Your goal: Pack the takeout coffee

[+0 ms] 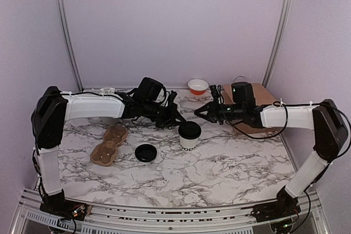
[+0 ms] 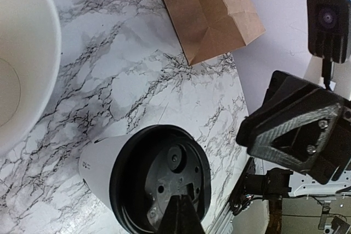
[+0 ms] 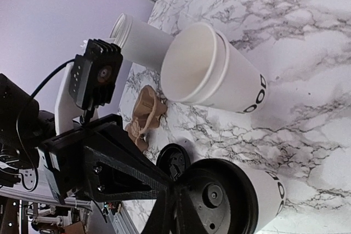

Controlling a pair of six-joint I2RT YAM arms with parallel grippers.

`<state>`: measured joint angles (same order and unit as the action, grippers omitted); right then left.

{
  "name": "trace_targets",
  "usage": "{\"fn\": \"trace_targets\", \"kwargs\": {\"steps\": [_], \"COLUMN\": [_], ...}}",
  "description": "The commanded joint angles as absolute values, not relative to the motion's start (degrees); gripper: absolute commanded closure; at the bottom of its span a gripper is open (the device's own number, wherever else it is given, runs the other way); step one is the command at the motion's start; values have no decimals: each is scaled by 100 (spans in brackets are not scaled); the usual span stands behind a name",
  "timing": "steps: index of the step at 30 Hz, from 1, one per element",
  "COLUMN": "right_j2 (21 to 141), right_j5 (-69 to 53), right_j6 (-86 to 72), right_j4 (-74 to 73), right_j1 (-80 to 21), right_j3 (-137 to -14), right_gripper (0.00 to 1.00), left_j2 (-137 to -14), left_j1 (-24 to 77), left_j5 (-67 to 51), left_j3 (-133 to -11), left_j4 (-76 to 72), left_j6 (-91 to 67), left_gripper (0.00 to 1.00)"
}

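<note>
Left hand (image 1: 173,117) and right hand (image 1: 203,112) hover just behind the coffee (image 1: 189,135), grips empty (a nudge could topple it).

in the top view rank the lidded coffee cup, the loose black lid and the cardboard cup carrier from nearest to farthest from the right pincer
From the right pincer:
1. lidded coffee cup, close by at mid-table, slightly to its left and nearer the arm bases.
2. loose black lid, further left.
3. cardboard cup carrier, farthest, on the table's left side.
</note>
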<state>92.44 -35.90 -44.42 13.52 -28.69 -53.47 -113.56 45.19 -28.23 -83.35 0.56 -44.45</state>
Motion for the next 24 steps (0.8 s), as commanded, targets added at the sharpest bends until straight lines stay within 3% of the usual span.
{"fn": "trace_targets", "kwargs": {"steps": [1,6,8,9,10,11,18,24], "right_j2": [8816,8694,8698,8711,8714,8704,8876,9291], "right_j5": [-2994,-1758,-1142,-887,-678,-488,647,993], "right_j6": [-3636,-2609,-2260,-2143,-2026,-1955,-1748,-1811], "right_j4": [370,-1027,-1601,-1796,-1930,-2041,-2624,-2866], "right_j1": [-2903,-3173,-3426,-3547,-3648,-3752,-4370,-4708], "right_j3": [-6040,-6620,-6907,-7005,-7069,-7116,-7355,-7548], "right_gripper": [88,46,11,2,0,0,0,0], "left_j2": [-11121,-10589,-10329,-10186,-10041,-9899,-8820,-8338], "left_j1": [4553,4553,4545,4537,4524,4504,4439,4421], "left_j5": [-2547,-1913,-1475,-1240,-1021,-815,751,1203], "left_j3": [-8867,-9040,-8981,-8923,-8844,-8767,-8085,-7744], "left_j4": [687,1049,1192,1266,1300,1322,1409,1413], "left_j6": [-4021,-3724,-3594,-3542,-3510,-3485,-3089,-2866], "left_gripper": [88,52,34,17,3,1,1,1]}}
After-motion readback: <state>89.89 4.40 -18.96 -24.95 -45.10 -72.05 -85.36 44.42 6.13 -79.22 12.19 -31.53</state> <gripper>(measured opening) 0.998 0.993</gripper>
